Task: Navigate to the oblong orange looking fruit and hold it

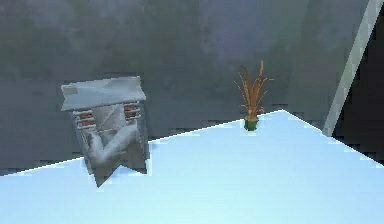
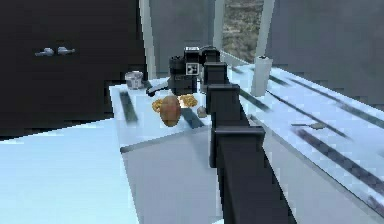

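At the arm side view's left, a small grey metal cup [image 2: 133, 77] stands on the pale grey bench [image 2: 170, 175]. Just right of it lies the oblong orange fruit [image 2: 168, 106], with the gripper [image 2: 158, 93] close by at the end of the dark square arm [image 2: 235, 150]. You cannot tell the gripper's state or whether it holds anything, so I would make small moves, line it up across the fruit's narrow middle, steer clear of the cup, and lift gently.
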You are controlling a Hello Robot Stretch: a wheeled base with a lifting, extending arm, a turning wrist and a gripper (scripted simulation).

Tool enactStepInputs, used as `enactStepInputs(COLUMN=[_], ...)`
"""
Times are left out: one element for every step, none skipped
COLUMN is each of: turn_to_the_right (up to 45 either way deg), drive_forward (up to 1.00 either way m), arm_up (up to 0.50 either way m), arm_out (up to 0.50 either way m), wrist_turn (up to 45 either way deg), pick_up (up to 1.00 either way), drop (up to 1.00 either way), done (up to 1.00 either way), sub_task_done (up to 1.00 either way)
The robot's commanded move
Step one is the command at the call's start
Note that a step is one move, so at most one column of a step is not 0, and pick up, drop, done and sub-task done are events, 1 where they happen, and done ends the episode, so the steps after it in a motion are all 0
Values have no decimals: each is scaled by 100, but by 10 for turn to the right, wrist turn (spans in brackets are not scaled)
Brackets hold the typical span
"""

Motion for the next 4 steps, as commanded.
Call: enactStepInputs(turn_to_the_right=[0,0,0,0], drive_forward=[0,0,0,0], arm_up=[-10,0,10,0], arm_out=[0,0,0,0], wrist_turn=[0,0,0,0], pick_up=[0,100,0,0], drop=[0,0,0,0], done=[0,0,0,100], sub_task_done=[0,0,0,0])
